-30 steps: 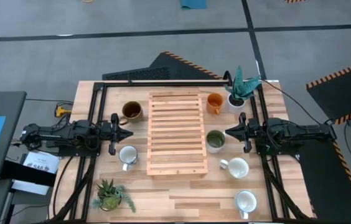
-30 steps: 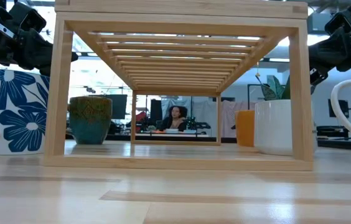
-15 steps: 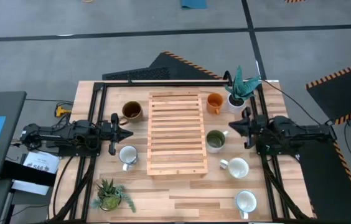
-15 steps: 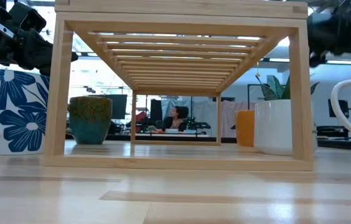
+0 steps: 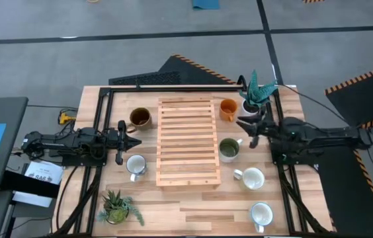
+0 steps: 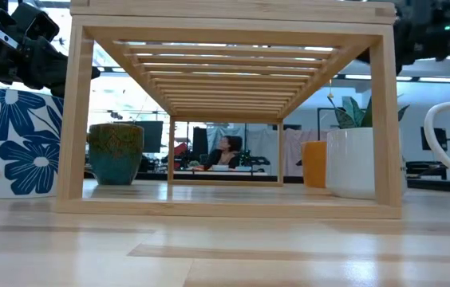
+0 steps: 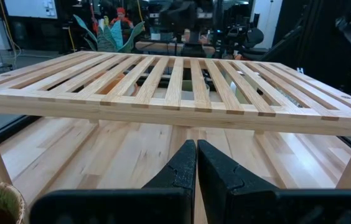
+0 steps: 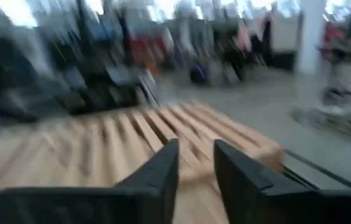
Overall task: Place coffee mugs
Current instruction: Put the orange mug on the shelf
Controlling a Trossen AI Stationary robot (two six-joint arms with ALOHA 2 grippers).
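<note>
Six mugs stand on the table around a wooden slatted rack [image 5: 187, 141]. The brown mug [image 5: 140, 118] and a white mug [image 5: 135, 166] are left of the rack. In the low view that white mug is blue-flowered [image 6: 17, 142]. The orange mug [image 5: 228, 109], the olive green mug [image 5: 229, 149] and two white mugs [image 5: 252, 178] [image 5: 261, 213] are right of the rack. My left gripper [image 5: 137, 140] [image 7: 196, 155] is shut, between the brown and white mugs. My right gripper [image 5: 241, 122] [image 8: 195, 162] is open by a narrow gap and hovers between the orange and green mugs.
A plant in a white pot [image 5: 258, 92] stands at the far right corner, just behind my right gripper. Another plant [image 5: 117, 207] is near the left front. The rack fills the table's middle. In the low view a person sits in the room beyond the rack.
My right gripper has swung from beside the green mug toward the far edge and the orange mug, rising a little and turning. Its wrist picture is smeared by the motion. My left arm and all the mugs have kept still.
</note>
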